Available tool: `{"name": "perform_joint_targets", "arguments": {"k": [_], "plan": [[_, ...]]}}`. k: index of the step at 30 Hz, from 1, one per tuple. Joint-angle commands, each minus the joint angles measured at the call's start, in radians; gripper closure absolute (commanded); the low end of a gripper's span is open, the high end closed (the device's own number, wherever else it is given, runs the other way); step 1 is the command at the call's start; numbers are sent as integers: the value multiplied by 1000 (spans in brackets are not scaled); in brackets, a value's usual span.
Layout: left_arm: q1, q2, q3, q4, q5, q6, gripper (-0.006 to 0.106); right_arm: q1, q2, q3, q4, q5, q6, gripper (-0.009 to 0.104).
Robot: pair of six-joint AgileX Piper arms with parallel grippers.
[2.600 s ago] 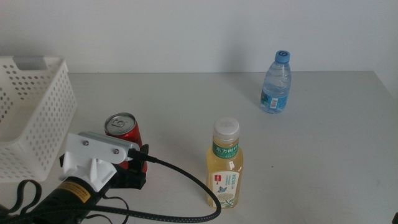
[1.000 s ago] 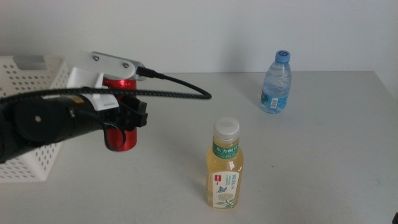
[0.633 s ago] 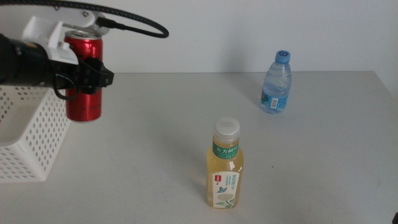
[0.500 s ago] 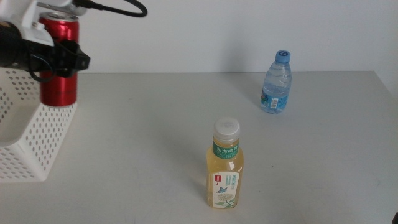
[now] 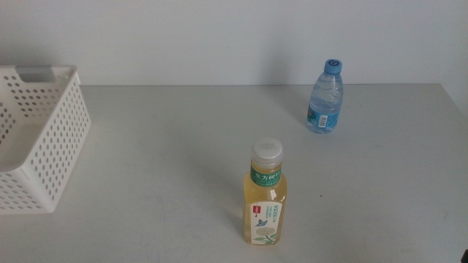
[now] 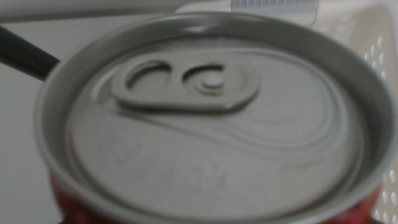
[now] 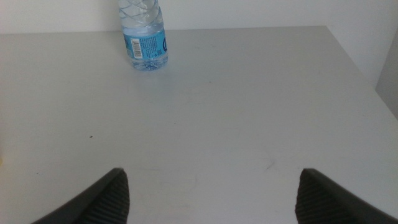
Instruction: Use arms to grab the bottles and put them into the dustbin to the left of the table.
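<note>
The right hand [image 7: 211,186] hovers spread, water bottle [image 7: 144,34] well beyond.

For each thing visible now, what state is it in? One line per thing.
Tea bottle: upright on table, capped.
Water bottle: upright, capped, at table's far side.
Red soda can: unopened, fills the left wrist view, basket wall behind.
White basket: upright.
Right gripper: open, empty, above table.

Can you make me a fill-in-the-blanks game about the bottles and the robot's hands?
1. The water bottle has a ____ cap.
2. The tea bottle has a ____ cap.
3. The left wrist view is filled by the top of a red ____.
4. The white basket stands at the table's ____ side.

Missing words: blue; white; can; left
</note>
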Motion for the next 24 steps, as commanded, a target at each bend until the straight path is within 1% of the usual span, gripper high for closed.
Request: {"name": "perform_joint_targets", "arguments": {"k": [1, 4, 9, 16, 21, 24], "plan": [[3, 11, -91, -41, -8, 40, 102, 4, -22, -10, -11, -73, -4, 1], [3, 68, -139, -58, 25, 58, 102, 4, -22, -10, -11, -73, -4, 1], [3, 133, -177, -59, 23, 58, 102, 4, -22, -10, -11, -73, -4, 1], [3, 218, -175, -65, 61, 57, 102, 4, -22, -10, -11, -73, -4, 1], [3, 290, -175, -108, 64, 60, 102, 4, -22, -10, -11, -73, -4, 1], [0, 322, -175, -97, 63, 63, 102, 4, -22, -10, -11, -73, -4, 1]]}}
